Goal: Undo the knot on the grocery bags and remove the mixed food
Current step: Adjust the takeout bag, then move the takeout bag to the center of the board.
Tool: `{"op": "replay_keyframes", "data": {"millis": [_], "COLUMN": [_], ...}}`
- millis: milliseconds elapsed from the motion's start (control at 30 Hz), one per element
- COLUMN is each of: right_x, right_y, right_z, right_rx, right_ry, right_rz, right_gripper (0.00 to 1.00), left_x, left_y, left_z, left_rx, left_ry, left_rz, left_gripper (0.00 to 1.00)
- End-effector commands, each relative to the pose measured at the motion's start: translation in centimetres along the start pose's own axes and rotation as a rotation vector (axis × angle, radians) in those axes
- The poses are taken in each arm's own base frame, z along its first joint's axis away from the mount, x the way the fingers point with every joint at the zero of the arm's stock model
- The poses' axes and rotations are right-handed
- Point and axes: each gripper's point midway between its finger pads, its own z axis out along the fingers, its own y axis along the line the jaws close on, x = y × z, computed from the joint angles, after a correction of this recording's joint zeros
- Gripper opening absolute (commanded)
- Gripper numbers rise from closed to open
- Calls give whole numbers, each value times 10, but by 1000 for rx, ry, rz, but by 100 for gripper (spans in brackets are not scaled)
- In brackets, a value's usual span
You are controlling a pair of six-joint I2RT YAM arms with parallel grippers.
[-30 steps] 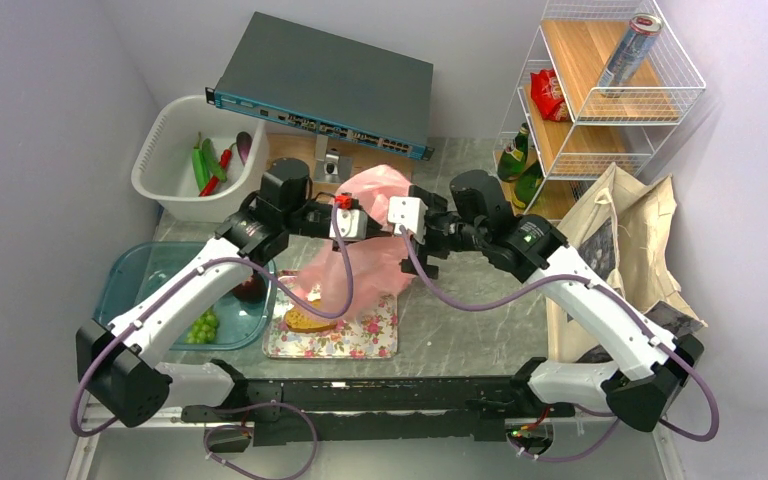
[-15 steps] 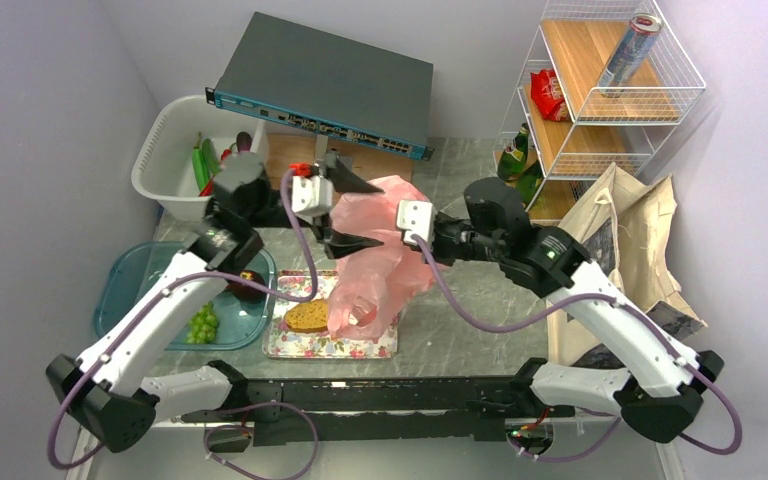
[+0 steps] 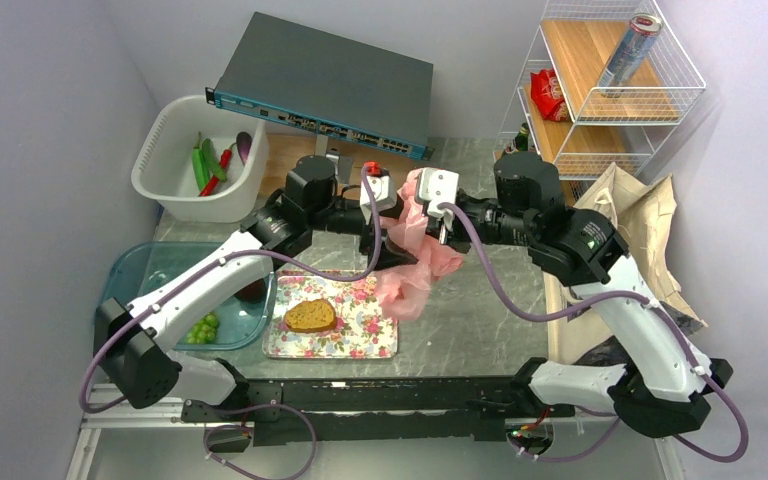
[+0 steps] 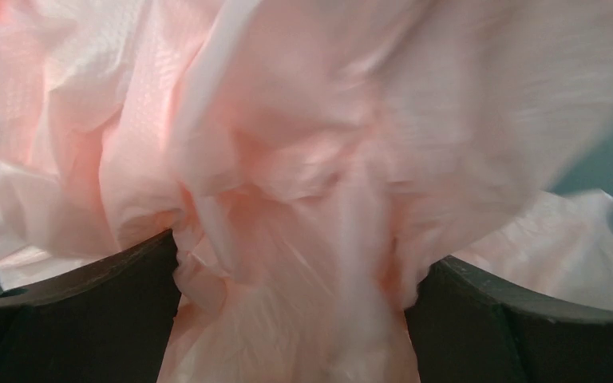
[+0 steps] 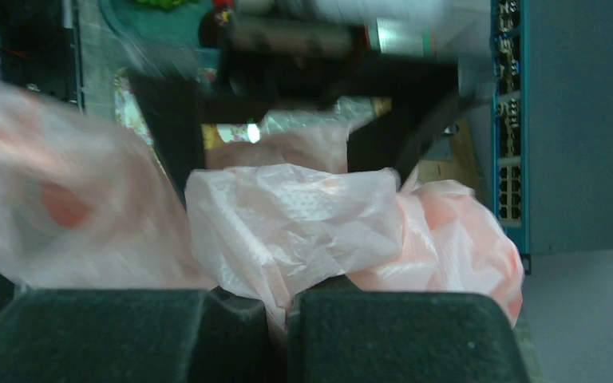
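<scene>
A grey table (image 3: 480,320) carries a switch (image 3: 325,80) at the back, a wire rack (image 3: 660,90) at back right and a beige tote (image 3: 640,230) slumped at the right edge. A white basin (image 3: 165,180) sits at back left, a teal tray (image 3: 135,275) is nearer on the left, and a floral tray (image 3: 360,340) lies just beside it.

The pink bag (image 3: 420,270) hangs crumpled over mid-table between the two arms, its lower end just right of the floral tray. The left gripper (image 4: 291,271) stands wide open, a finger on either side of the bag's plastic without pinching it. The right gripper (image 5: 283,307) is closed tight on a fold of the bag, with film squeezed between its pads.

A bread slice (image 3: 309,316) lies on the floral tray. Grapes (image 3: 201,328) are in the teal tray, and peppers (image 3: 201,165) and an eggplant (image 3: 244,146) are in the basin.
</scene>
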Motion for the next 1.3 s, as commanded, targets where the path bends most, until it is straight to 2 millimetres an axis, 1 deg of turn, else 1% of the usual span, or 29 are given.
{"op": "replay_keyframes", "data": {"millis": [0,33,67,100,133,167,200,233,267,300,367,400,467,533,567,600,633,667,700,833,933,1067,1167,1200,1233,1267], "right_x": [-49,-50,-50,-49,-47,-43,-33,-24,-12,0,19,30,52,76,91,110,125,138,148,180,202,221,241,248,253,258], "right_y": [-1,-4,-8,-15,-23,-35,-49,-57,-61,-64,-71,-77,-84,-81,-77,-70,-62,-52,-45,-29,-19,-16,-13,-10,-8,-5], "right_z": [-21,-24,-28,-34,-41,-52,-67,-79,-95,-109,-145,-164,-200,-230,-244,-256,-263,-268,-273,-291,-293,-294,-291,-290,-286,-285], "right_rx": [-18,2,29,69,124,198,290,356,413,465,601,689,857,985,1046,1090,1111,1115,1128,1194,1194,1202,1176,1161,1131,1112], "right_ry": [-127,-122,-112,-93,-63,-22,41,98,162,222,295,332,429,537,614,705,779,840,882,1041,1142,1220,1273,1281,1282,1279], "right_rz": [-21,-23,-26,-24,-8,13,40,63,80,97,144,176,229,288,326,376,412,443,477,554,575,563,565,589,614,654], "right_gripper": [0,2,16,35,54,68,79,85,89,90,91,92,94,96,96,96,97,98,98,100,100,100,99,96,88,75], "left_x": [-34,-40,-41,-41,-40,-37,-31,-24,-17,-9,0,5,7,6,4,3,1,0,-6,-20,-28,-33,-34,-35,-35,-35], "left_y": [-2,-8,-13,-15,-15,-13,-10,-4,2,8,14,13,11,9,10,11,12,14,16,21,20,18,15,14,13,13], "left_z": [1,-1,-3,-6,-11,-16,-23,-31,-40,-48,-62,-65,-68,-68,-67,-67,-66,-66,-66,-64,-63,-65,-67,-68,-68,-69], "left_rx": [0,23,34,26,14,-1,-21,-51,-82,-108,-156,-164,-164,-160,-160,-159,-161,-162,-167,-163,-154,-161,-172,-176,-182,-187], "left_ry": [-133,-156,-165,-168,-166,-156,-141,-127,-117,-103,-78,-57,-43,-52,-58,-64,-71,-72,-89,-121,-144,-152,-153,-154,-153,-153], "left_rz": [-8,14,7,-7,-10,-21,-44,-68,-88,-102,-80,-72,-45,-43,-38,-35,-24,-23,4,29,34,42,40,38,36,33], "left_gripper": [68,41,15,1,0,0,0,0,0,0,0,0,0,0,0,0,0,0,0,0,0,0,0,0,0,0]}}
